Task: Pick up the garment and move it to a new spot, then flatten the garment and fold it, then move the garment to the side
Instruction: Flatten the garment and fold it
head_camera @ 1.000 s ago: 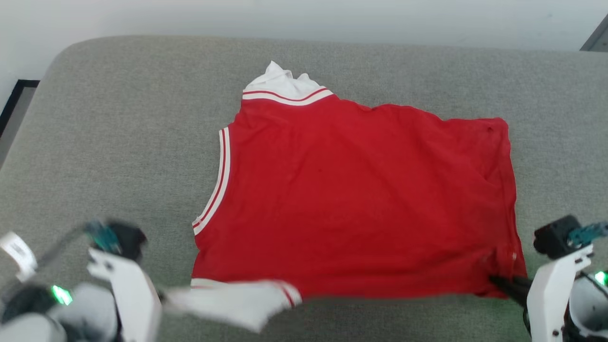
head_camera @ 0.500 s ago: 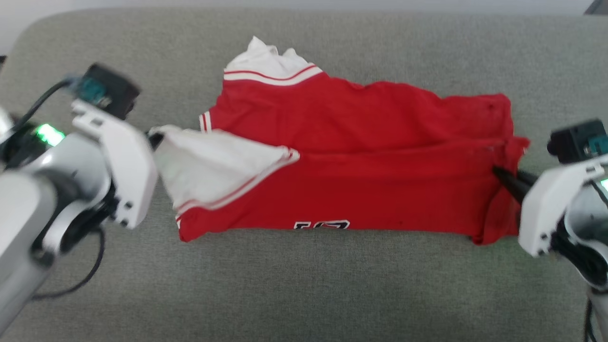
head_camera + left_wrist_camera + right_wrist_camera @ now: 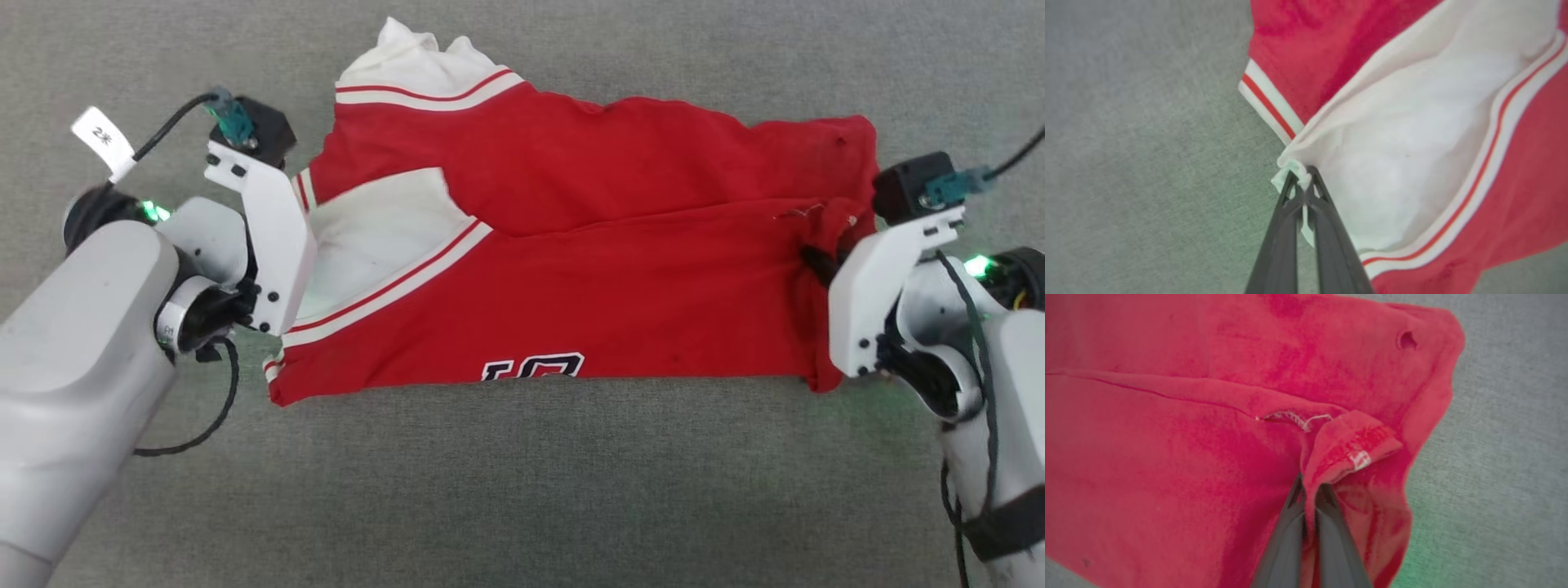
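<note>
The garment (image 3: 620,269) lies across the middle of a grey cloth surface (image 3: 522,490), stretched left to right and doubled over along its length, so that the near half rests on top of the far half. It is red, with a white sleeve (image 3: 375,229) spread over its left end and bordered by red-and-white striped trim (image 3: 392,282). A second white piece (image 3: 416,61) with the same trim pokes out at the far left corner. Along the near edge, the tops of black, white-outlined characters (image 3: 532,367) peep out (too little of them to read).

The left gripper (image 3: 1302,179) has its jaws pressed together on the bunched tip of the white sleeve. At the right end, the right gripper (image 3: 1309,486) is clamped on a folded-up corner of the red hem, beside a strip of pale stitching (image 3: 1298,418). A small hole (image 3: 1406,339) shows in the red cloth near the far right corner.
</note>
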